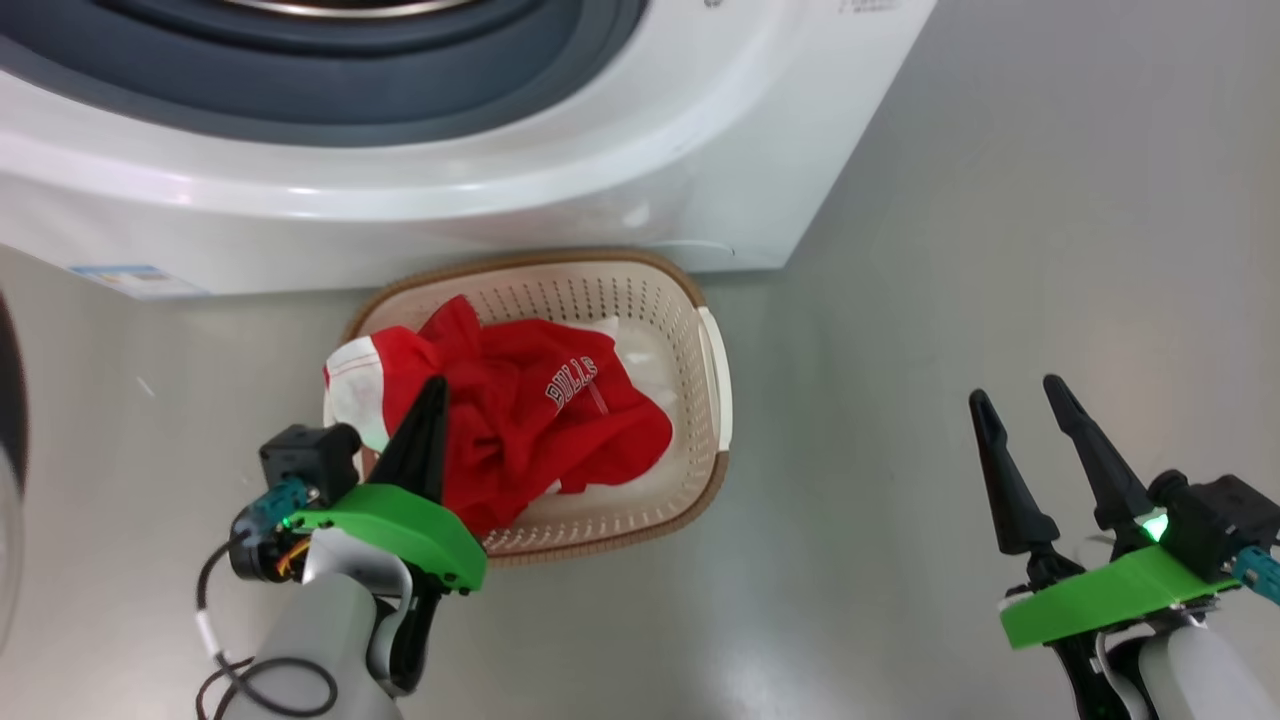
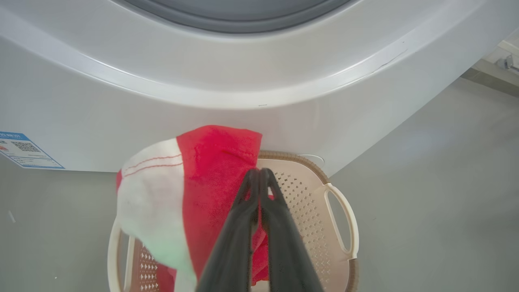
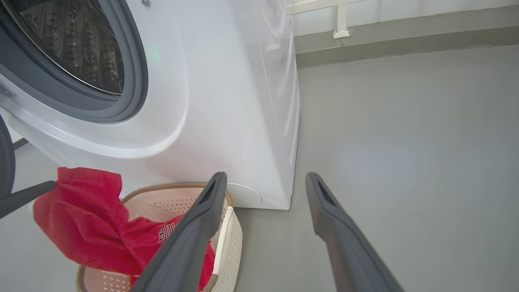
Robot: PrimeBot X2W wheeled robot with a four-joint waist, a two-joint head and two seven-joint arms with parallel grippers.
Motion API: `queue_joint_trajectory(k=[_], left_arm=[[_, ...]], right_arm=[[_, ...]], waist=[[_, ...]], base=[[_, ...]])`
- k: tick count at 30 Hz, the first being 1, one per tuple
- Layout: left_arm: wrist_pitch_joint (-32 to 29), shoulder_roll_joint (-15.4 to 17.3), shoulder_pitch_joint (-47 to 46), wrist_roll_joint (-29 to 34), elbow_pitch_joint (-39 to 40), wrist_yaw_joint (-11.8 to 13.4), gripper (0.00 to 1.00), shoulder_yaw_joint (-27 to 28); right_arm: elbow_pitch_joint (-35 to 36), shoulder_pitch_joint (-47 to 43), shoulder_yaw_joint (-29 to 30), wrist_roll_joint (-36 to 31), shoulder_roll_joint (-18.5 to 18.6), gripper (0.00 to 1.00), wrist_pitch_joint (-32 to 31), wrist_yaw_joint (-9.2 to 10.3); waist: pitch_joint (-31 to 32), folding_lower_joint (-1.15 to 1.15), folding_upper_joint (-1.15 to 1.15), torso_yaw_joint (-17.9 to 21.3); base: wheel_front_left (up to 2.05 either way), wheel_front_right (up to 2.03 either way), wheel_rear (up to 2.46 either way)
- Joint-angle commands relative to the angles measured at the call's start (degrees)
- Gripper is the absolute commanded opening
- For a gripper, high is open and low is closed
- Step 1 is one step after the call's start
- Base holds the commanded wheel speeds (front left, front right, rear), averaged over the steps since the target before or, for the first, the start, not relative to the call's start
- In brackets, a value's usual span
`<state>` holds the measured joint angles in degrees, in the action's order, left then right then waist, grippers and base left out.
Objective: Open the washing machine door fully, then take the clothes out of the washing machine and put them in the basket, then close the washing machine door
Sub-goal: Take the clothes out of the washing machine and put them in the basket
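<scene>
Item 1, the clothes (image 1: 540,420): one red garment with white trim and white lettering. I record most of it heaped in the basket (image 1: 712,470). Its left part is lifted clear above the basket's left rim, white panel outward.

Item 2, the left gripper (image 1: 436,384): I see its fingers pressed fully together, pinching that raised fold at the tips. In the left wrist view the two dark fingers (image 2: 243,227) meet with no gap against the red cloth.

Item 3, the basket: cream, perforated, brown rim, white side handles. It stands on the grey floor (image 1: 1000,250) just on the near side of the washing machine (image 1: 400,210).

Item 4, the washing machine: white front, grey gasket (image 1: 350,90), steel drum (image 3: 73,44) exposed in the right wrist view, blue label (image 1: 135,280) low on the left.

Item 5, the washing machine door (image 1: 8,400): a dark curved sliver at the left edge, swung away from the opening.

Item 6, the right gripper (image 1: 1015,390): I note its fingers spread wide and holding nothing, over bare floor well to the right of the basket.
</scene>
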<state>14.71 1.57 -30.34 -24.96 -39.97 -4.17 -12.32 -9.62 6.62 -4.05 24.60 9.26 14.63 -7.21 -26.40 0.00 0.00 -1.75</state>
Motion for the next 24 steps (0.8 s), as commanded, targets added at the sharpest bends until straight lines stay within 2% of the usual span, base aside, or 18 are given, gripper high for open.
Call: queue_joint_trajectory(k=[1, 8, 13, 20, 23, 24], left_arm=[[0.29, 1.31, -0.95, 0.6, -0.56, -0.71, 0.0, 1.06], [0.29, 1.31, -6.85, 2.95, -12.38, -2.39, 0.0, -1.49], [0.29, 1.31, -10.75, 4.16, -17.69, -3.08, 0.0, -3.83], [0.29, 1.31, -15.2, 2.78, -22.16, -3.28, 0.0, -4.05], [0.29, 1.31, -15.98, 2.22, -22.76, -3.3, 0.16, -4.72], [0.29, 1.31, -16.16, 1.98, -22.93, -3.3, 0.34, -4.97]], right_arm=[[1.38, 0.65, -1.39, -0.26, 0.37, 1.0, 0.37, -0.28], [1.58, 3.0, -2.52, -0.42, -0.47, 1.0, 0.37, -0.28], [1.75, 4.33, -2.86, -0.51, -0.82, 1.0, 0.37, -0.28], [2.02, 5.54, -2.87, -0.68, -1.19, 1.0, 0.37, -0.28], [2.07, 5.78, -2.77, -0.72, -1.24, 1.0, 0.37, -0.28], [2.03, 5.83, -2.7, -0.74, -1.25, 1.0, 0.37, -0.28]], waist=[[-2.85, 0.0, 0.0, 1.1], [-7.3, 0.0, 0.0, 3.05], [-9.88, 0.0, 0.0, 4.03], [-12.01, 0.0, 0.0, 4.78], [-12.31, 0.0, 0.0, 4.8], [-12.34, 0.0, 0.0, 4.74]], base=[[0.0, 0.0, 0.0], [0.0, 0.0, 0.0], [0.0, 0.0, 0.0], [0.0, 0.0, 0.0], [0.0, 0.0, 0.0], [0.0, 0.0, 0.0]])
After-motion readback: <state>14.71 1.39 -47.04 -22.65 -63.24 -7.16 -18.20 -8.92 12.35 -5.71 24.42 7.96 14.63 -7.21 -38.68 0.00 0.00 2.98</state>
